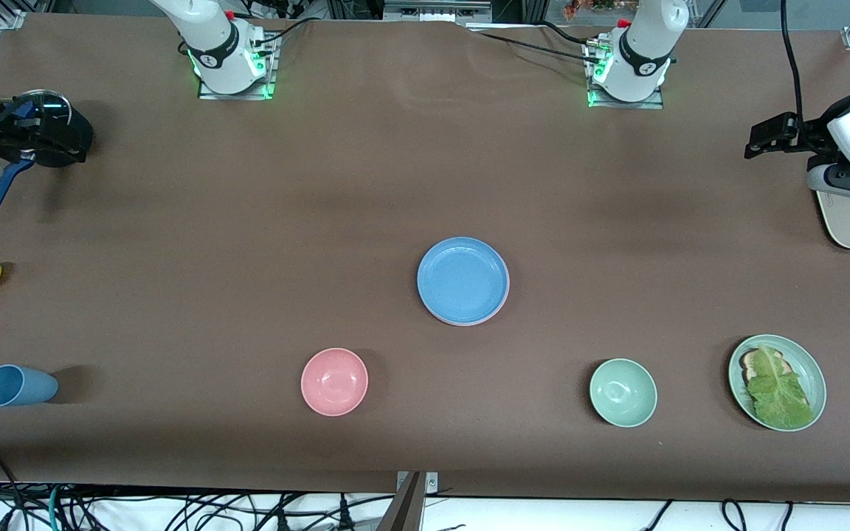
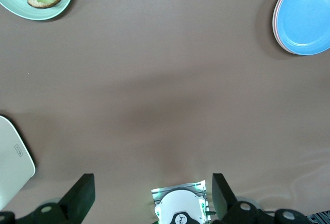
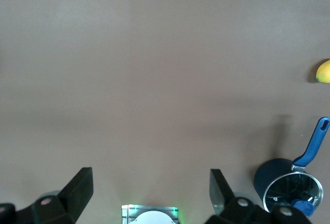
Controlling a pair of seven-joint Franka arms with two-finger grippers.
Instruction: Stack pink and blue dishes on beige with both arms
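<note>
Brown matting covers the table (image 1: 174, 221), which carries everything. Largest of the task's things is the stack near the table's middle: the blue plate (image 1: 462, 279) on top, with a thin pink rim (image 1: 469, 323) showing just under its edge; the left wrist view shows the same pale edge beneath the blue plate (image 2: 305, 15). No beige plate can be made out under them, so by appearance the stack may be finished, but that cannot be confirmed. Matte plastic plates of this kind should be light, stiff and somewhat slippery; the low rim is the only sensible place to pinch. The left gripper (image 2: 153, 195) hangs over the table's end by the cream toaster (image 1: 849, 217), fingers spread apart, waiting. The right gripper (image 3: 150, 193) hangs over the other end, above the blue-handled pot (image 1: 34, 125), fingers likewise apart. No legible brand or writing appears on the plates.
</note>
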